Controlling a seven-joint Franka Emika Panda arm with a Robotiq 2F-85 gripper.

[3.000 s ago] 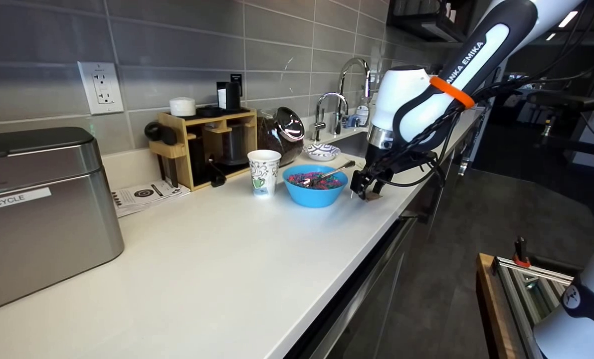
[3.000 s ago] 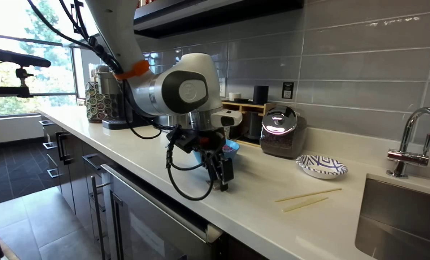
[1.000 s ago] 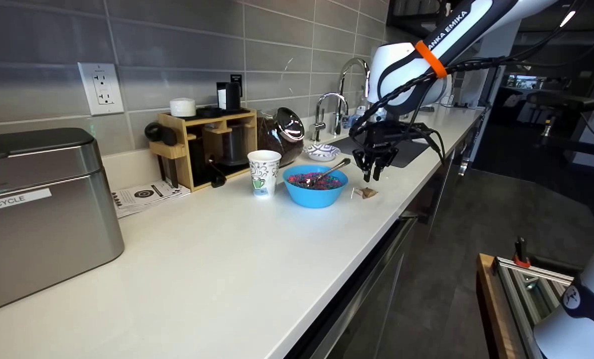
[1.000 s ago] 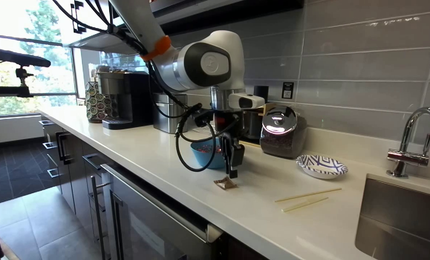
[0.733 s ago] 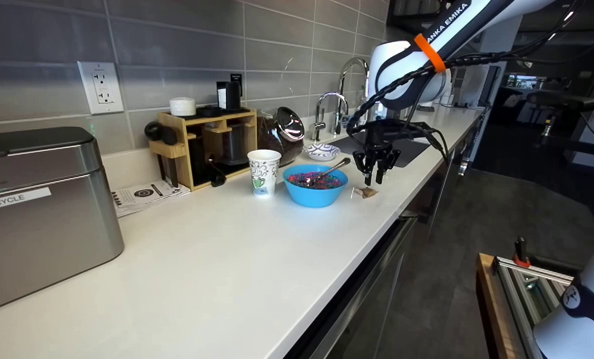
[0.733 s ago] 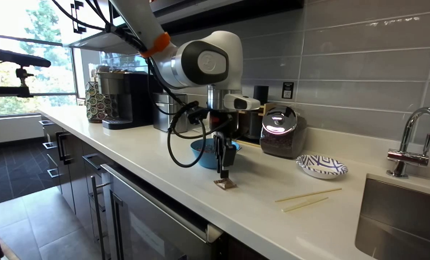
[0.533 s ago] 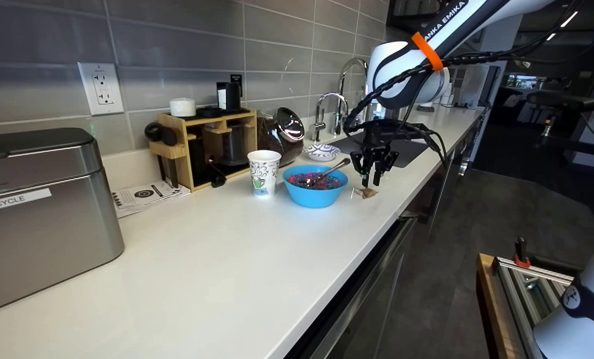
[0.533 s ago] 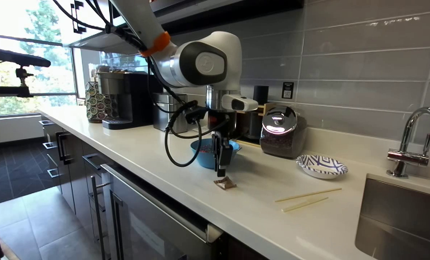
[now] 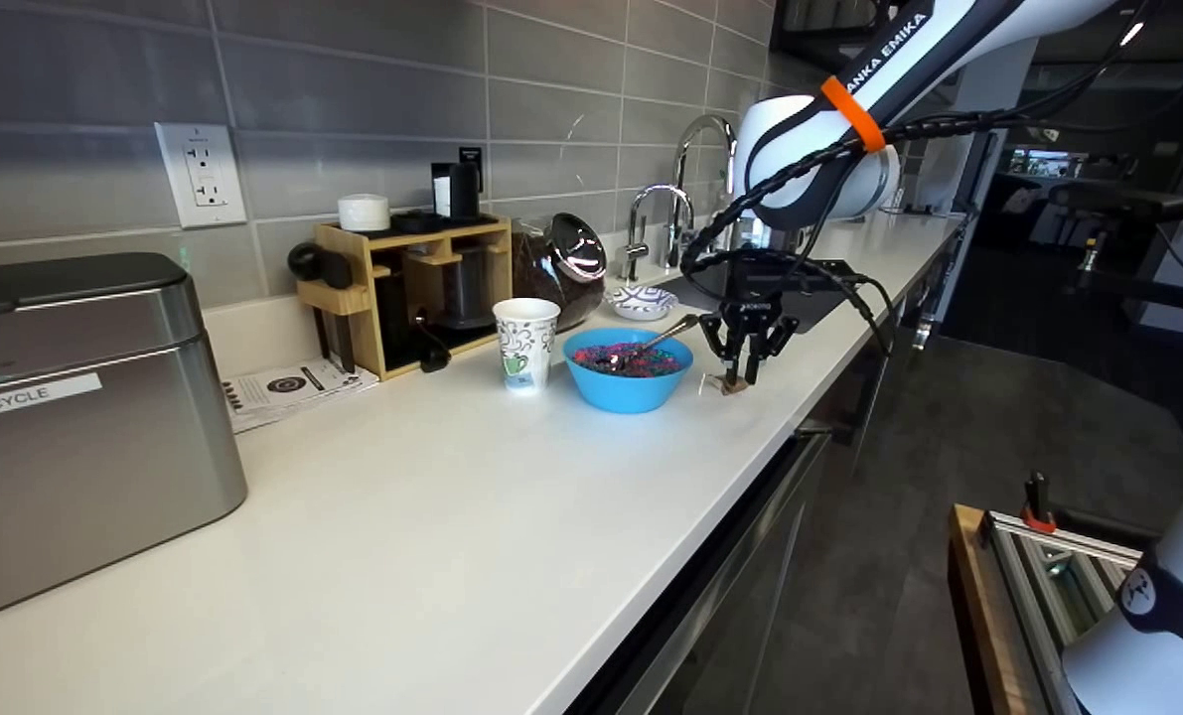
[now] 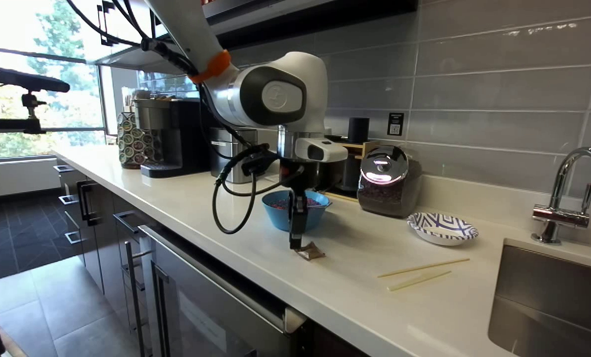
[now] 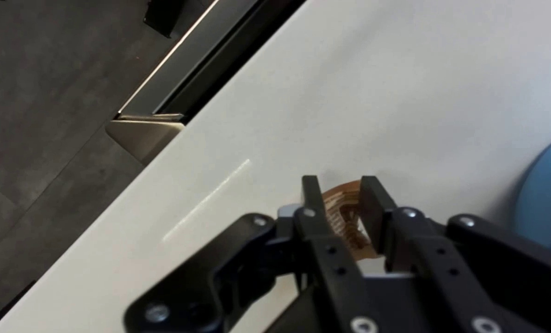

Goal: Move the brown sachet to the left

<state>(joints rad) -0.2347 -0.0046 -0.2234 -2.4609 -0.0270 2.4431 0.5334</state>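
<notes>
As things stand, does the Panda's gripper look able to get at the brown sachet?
Probably yes. In the wrist view its fingers stand apart with part of the brown sachet showing between them; the blue bowl sits off to one side. Whether they touch it, I can't tell.

In an exterior view, bare bench (image 9: pixel 382 536) spreads over the lower left and centre of the frame, a wide passage between the recycling bin (image 9: pixel 104 447) at left and the bench's front edge at right. The blue bowl (image 9: pixel 623 394) stands in the way near the claw (image 9: pixel 741 381), left of it in the frame, a spoon (image 9: pixel 675 330) jutting over its rim; a paper cup (image 9: pixel 526 348) stands just left of the bowl. In an exterior view, free bench runs right of centre to two sticks (image 10: pixel 423 267), a patterned bowl (image 10: pixel 441 240) and jar (image 10: pixel 389 183) higher up. In the wrist view, room lies across the upper right, the blue bowl blocking the middle right edge
</notes>
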